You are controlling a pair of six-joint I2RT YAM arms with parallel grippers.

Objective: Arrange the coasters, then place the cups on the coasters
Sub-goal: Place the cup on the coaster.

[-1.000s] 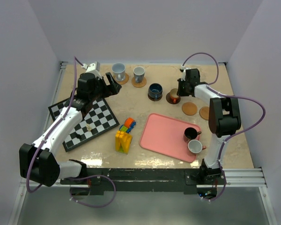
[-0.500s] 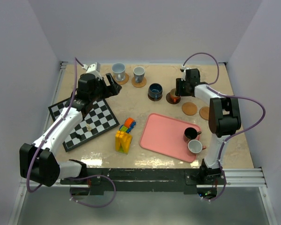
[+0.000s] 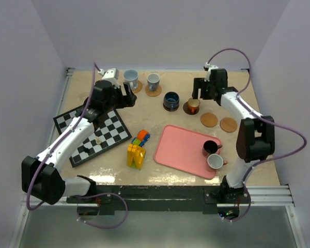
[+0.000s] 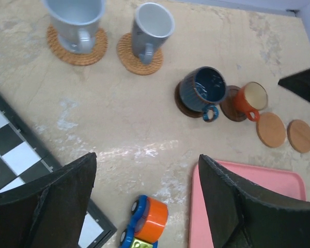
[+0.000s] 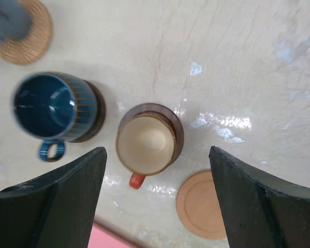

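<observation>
Right gripper (image 5: 156,155) apart over tan cup (image 5: 146,143); left gripper (image 4: 147,157) apart. Pink tray (image 3: 181,144) holds black cup (image 3: 211,147), grey-white cup (image 3: 215,161).

This is looking like a robotics lab booth: plain white walls (image 3: 160,31) are boxing in a beige surface (image 3: 181,82). A left arm (image 3: 67,142) and a right arm (image 3: 245,111), both cabled, are sitting bolted to a metal rail (image 3: 268,194). A chessboard (image 3: 93,134), toy blocks (image 3: 137,150) and a pink tray (image 3: 183,147) are lying about as props.
</observation>
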